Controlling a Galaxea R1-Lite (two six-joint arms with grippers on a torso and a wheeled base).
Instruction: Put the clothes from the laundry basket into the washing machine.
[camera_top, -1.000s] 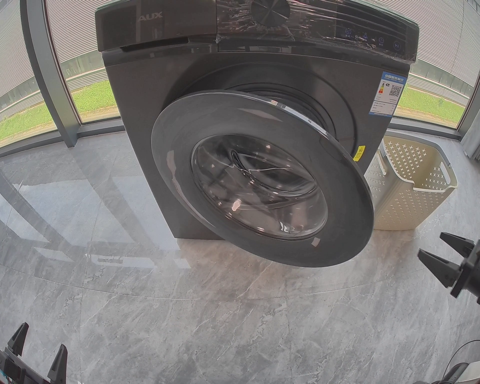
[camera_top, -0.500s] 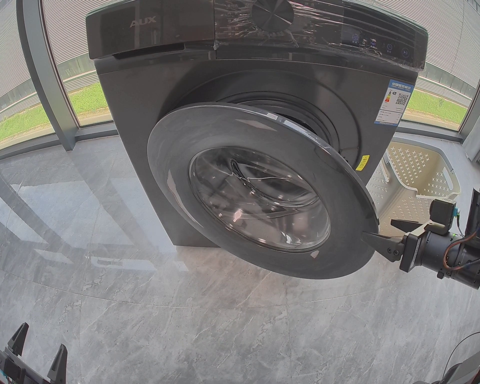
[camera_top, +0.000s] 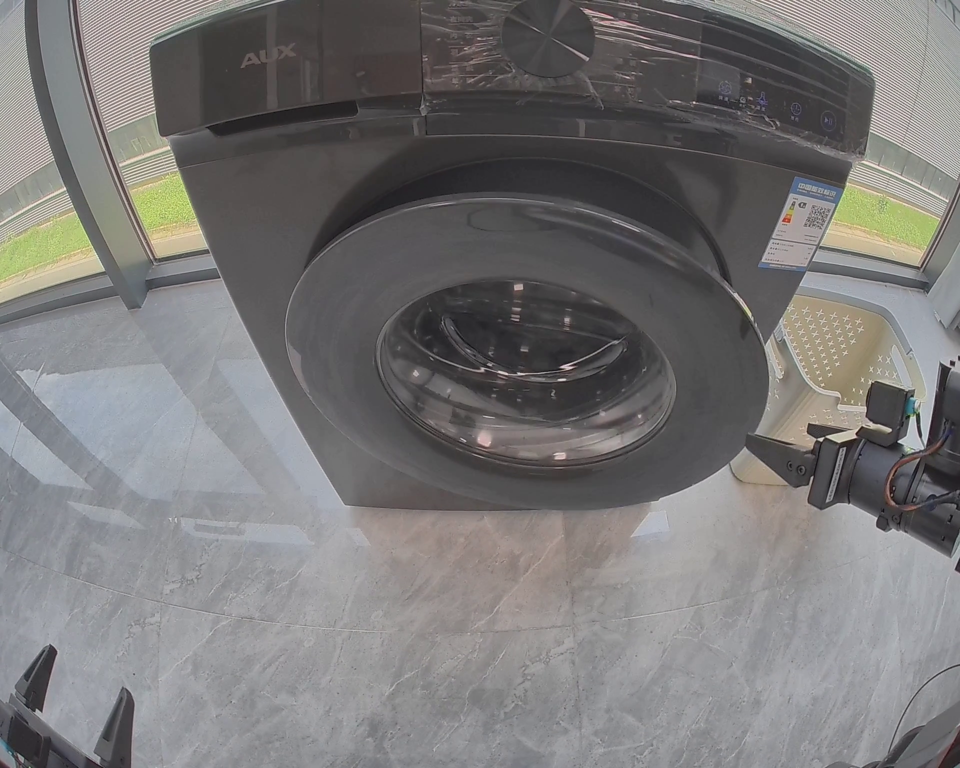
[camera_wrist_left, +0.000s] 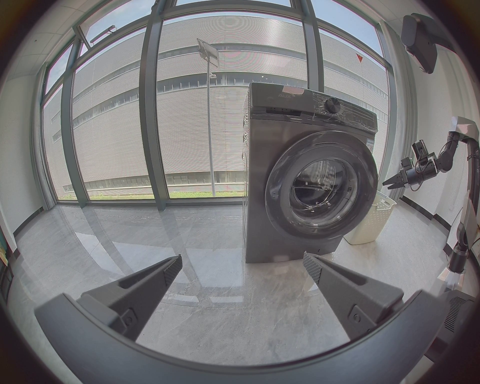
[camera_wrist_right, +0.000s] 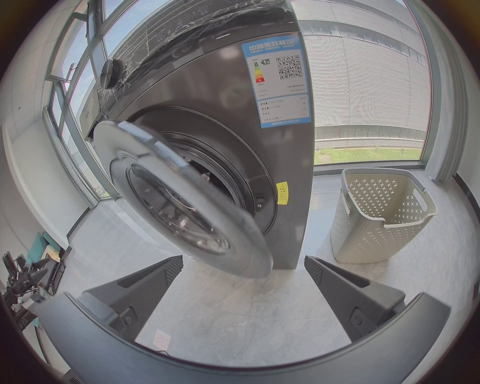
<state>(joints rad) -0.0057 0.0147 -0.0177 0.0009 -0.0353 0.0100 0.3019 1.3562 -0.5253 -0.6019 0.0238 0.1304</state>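
The dark grey washing machine (camera_top: 500, 110) stands on the floor with its round glass door (camera_top: 330, 330) ajar, swung close to the front. In the right wrist view a gap shows between the door (camera_wrist_right: 175, 200) and the drum opening (camera_wrist_right: 220, 175). A cream laundry basket (camera_top: 850, 350) stands to the right of the machine, and its visible inside (camera_wrist_right: 385, 200) holds nothing. My right gripper (camera_top: 780, 438) hangs open just off the door's right edge, in front of the basket. My left gripper (camera_top: 75, 700) is open, low at the near left, far from the machine.
Tall windows (camera_top: 100, 180) with dark frames curve behind the machine. Polished grey floor (camera_top: 450, 640) lies bare in front of it. The basket (camera_wrist_left: 372, 225) sits between the machine's side and the right-hand wall.
The door has swung from partly open to nearly shut. My right gripper came in from the right to the door's edge. The camera has moved closer to the machine.
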